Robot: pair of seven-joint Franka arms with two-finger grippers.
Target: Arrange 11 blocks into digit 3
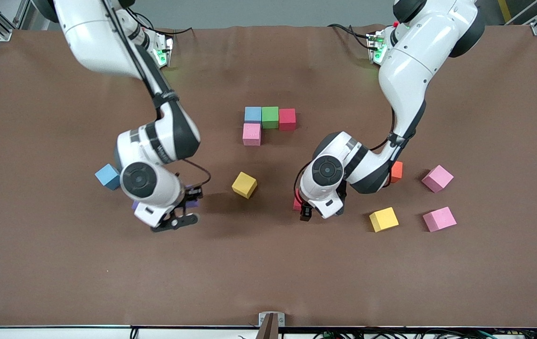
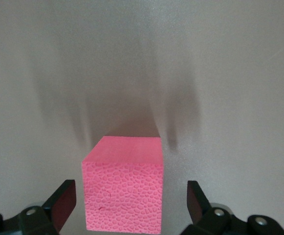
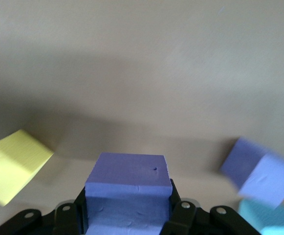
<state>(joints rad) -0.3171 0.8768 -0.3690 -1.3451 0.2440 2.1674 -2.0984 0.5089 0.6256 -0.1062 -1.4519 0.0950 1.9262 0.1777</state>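
While my right gripper [image 3: 127, 215] is clamped on a purple block [image 3: 128, 188], carried in the air over the table on the right arm's side, my left gripper [image 2: 127, 208] stands fully open with its fingers either side of a red-pink block [image 2: 123, 193] that rests on the table and touches neither finger.

Started figure: a blue block [image 1: 252, 114], a green block [image 1: 270, 117] and a red block [image 1: 287, 119] sit in a touching row, with a pink block [image 1: 252, 134] against the blue one, nearer to the front camera. That makes four of thirteen, by my count.

Loose stock:
- a yellow block [image 1: 244, 184] between the two grippers;
- a second purple block [image 3: 259, 171] and a light blue block [image 1: 107, 176] near my right gripper;
- an orange block [image 1: 396, 172], two more pink blocks [image 1: 437, 178] [image 1: 439, 219] and another yellow block [image 1: 383, 219] toward the left arm's end.

Risks, as I judge them:
1. The held block sits low in my right fingers; soft foam could rotate or slip in transit.
2. A skewed release beside the pink block could push the row out of line.
3. The block under my left gripper sits off-centre, so one finger would meet it first on closing and could shove it sideways.
4. Both arms heading for the figure together could collide.
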